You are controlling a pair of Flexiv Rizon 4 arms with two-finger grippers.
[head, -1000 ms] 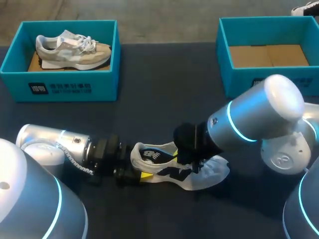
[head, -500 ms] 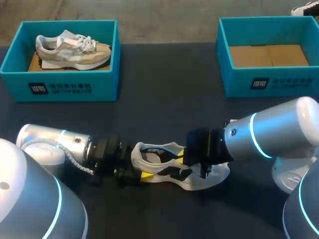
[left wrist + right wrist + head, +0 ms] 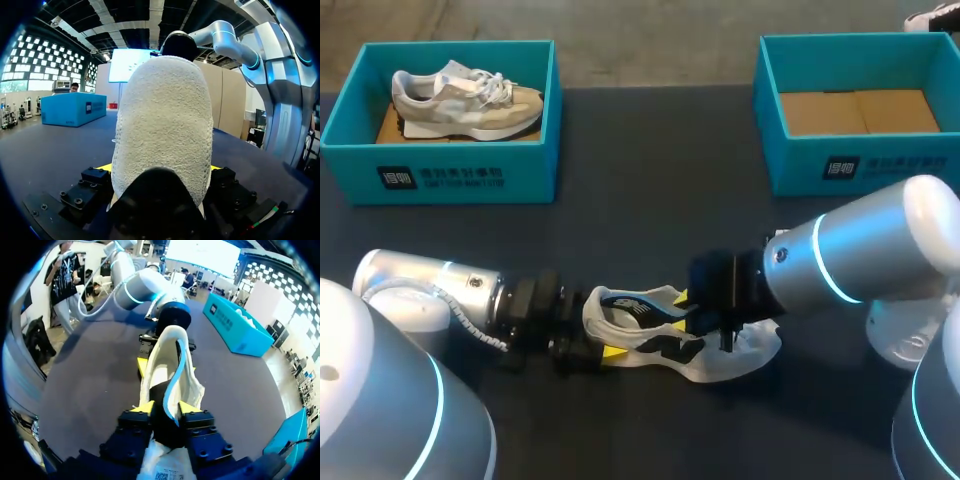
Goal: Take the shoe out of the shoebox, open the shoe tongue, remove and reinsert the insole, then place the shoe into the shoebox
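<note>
A white shoe point(image 3: 740, 355) with black markings lies on its sole near the table's front edge. Its heel point(image 3: 165, 115) sits between the fingers of my left gripper point(image 3: 582, 345), which touch it from both sides. My right gripper point(image 3: 708, 312) is over the shoe's mouth at the midfoot. In the right wrist view its yellow tips point(image 3: 142, 407) stand a little apart, and the dark end of the insole point(image 3: 170, 390) lies between them. The insole's pale edge curves back into the shoe point(image 3: 167, 347). The left gripper point(image 3: 172, 315) is at the far end.
A teal shoebox point(image 3: 440, 175) at the back left holds a beige shoe point(image 3: 470, 95). A second teal shoebox point(image 3: 860, 165) at the back right shows only its cardboard floor. The bare dark table stretches between the boxes and the arms.
My right arm has risen a little over the table. Its fingers have parted from shut. The insole now lies lower in the shoe. The left arm has kept still.
</note>
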